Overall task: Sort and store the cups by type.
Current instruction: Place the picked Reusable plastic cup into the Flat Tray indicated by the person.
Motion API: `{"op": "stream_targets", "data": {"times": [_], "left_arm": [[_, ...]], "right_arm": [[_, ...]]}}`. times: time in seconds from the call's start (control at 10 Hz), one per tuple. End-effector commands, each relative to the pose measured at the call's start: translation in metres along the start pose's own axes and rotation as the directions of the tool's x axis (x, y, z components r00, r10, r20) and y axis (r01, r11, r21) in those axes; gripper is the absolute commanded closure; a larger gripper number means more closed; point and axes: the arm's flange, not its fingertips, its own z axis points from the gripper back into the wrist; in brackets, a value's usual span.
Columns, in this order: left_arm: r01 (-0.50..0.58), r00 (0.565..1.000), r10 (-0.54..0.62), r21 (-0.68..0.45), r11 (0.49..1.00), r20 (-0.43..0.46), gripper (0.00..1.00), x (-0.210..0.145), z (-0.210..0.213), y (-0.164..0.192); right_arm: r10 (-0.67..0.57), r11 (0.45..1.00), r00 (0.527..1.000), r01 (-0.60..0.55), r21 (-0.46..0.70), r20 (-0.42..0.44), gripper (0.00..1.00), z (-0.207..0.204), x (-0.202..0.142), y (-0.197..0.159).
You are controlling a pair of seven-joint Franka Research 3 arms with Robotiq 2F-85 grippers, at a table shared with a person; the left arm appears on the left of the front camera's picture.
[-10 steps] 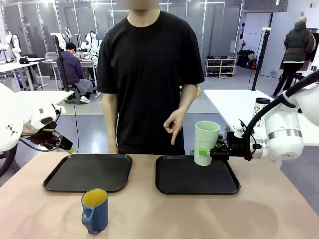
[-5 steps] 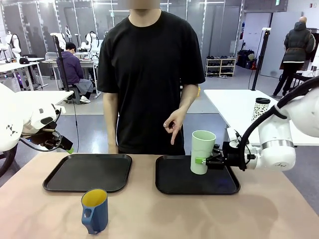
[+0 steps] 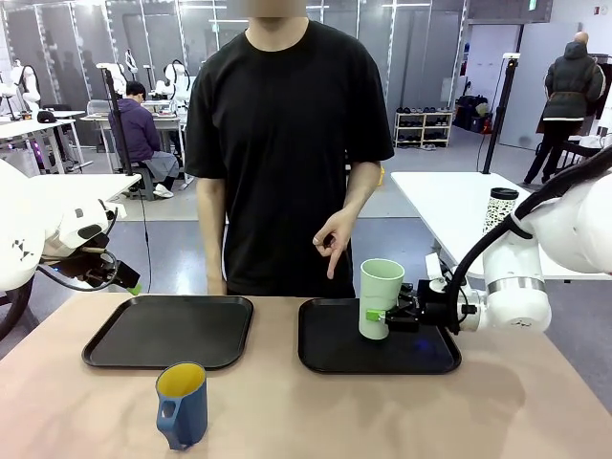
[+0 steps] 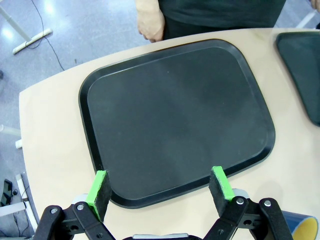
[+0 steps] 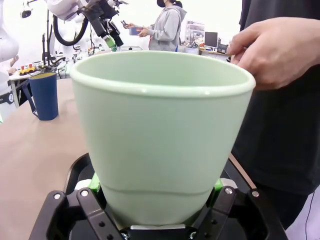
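A tall pale mint-green tumbler (image 3: pixel 380 297) stands upright over the right black tray (image 3: pixel 330 359), with my right gripper (image 3: pixel 384 316) shut on its lower part from the right. Close up, the tumbler (image 5: pixel 160 135) sits between the green pads (image 5: pixel 92 183). A dark blue mug (image 3: pixel 182 404) with a yellow inside rests on the table in front of the left black tray (image 3: pixel 168 331), and it also shows in the right wrist view as the mug (image 5: pixel 44 96). My left gripper (image 3: pixel 126 277) hangs open above that tray's left end; its fingers (image 4: pixel 98 188) are spread over the tray (image 4: pixel 175 115).
A person in black stands at the far side, one hand (image 3: pixel 332 241) held with fingers pointing down above the right tray, the other hand (image 4: pixel 149 22) near the left tray's far edge. A white speckled travel cup (image 3: pixel 499 207) stands on another table behind.
My right gripper has carried the tumbler down and to the left, lower over the right tray. The left arm and the blue mug have not moved.
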Motion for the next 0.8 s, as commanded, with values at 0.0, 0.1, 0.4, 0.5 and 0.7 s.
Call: {"op": "stream_targets", "data": {"times": [0.0, 0.1, 0.4, 0.5, 0.7], "left_arm": [[0.002, 1.0, -0.002, 0.003, 1.0, 0.005, 0.0, 0.001, 0.001, 0.0], [0.002, 1.0, -0.002, 0.003, 1.0, 0.005, 0.0, 0.001, 0.001, 0.0], [0.002, 1.0, -0.002, 0.003, 1.0, 0.005, 0.0, 0.001, 0.001, 0.0], [0.002, 1.0, -0.002, 0.003, 1.0, 0.005, 0.0, 0.001, 0.001, 0.0], [0.002, 1.0, -0.002, 0.003, 1.0, 0.005, 0.0, 0.001, 0.001, 0.0]], "right_arm": [[0.013, 1.0, 1.0, -0.013, -0.015, -0.019, 0.16, -0.007, -0.005, -0.007], [0.013, 1.0, 1.0, -0.013, -0.018, -0.022, 0.16, -0.007, -0.008, -0.007], [0.005, 1.0, 0.999, -0.006, -0.025, -0.037, 0.16, -0.007, -0.017, -0.007], [0.001, 1.0, 0.999, -0.002, -0.025, -0.041, 0.16, -0.007, -0.019, -0.007], [0.0, 1.0, 0.999, -0.001, -0.023, -0.045, 0.16, -0.006, -0.02, -0.006]]}}
